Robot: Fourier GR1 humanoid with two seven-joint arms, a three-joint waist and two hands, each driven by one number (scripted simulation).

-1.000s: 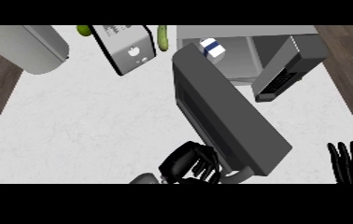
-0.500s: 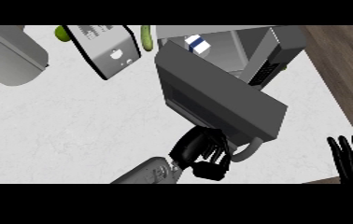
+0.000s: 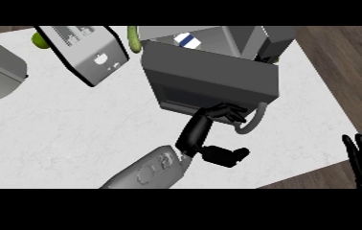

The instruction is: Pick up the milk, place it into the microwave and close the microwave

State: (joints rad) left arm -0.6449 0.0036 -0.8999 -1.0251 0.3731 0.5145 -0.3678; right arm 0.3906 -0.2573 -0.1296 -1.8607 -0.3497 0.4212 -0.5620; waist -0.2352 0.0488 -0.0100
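The door (image 3: pixel 212 75) has swung further shut since a second ago, your left hand (image 3: pixel 198 132) pushing it unclenched. The milk (image 3: pixel 187 40) sits inside the microwave (image 3: pixel 244 40), top middle. Your right hand (image 3: pixel 350 150) rests open, lower right.

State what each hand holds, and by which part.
Nothing held. The left hand presses the microwave door beside its handle; the right hand rests open at the view's edge.

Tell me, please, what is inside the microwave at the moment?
The milk carton, white with a blue stripe, is inside the microwave, showing above the door. The partly closed door covers the carton's lower part and the remaining cavity.
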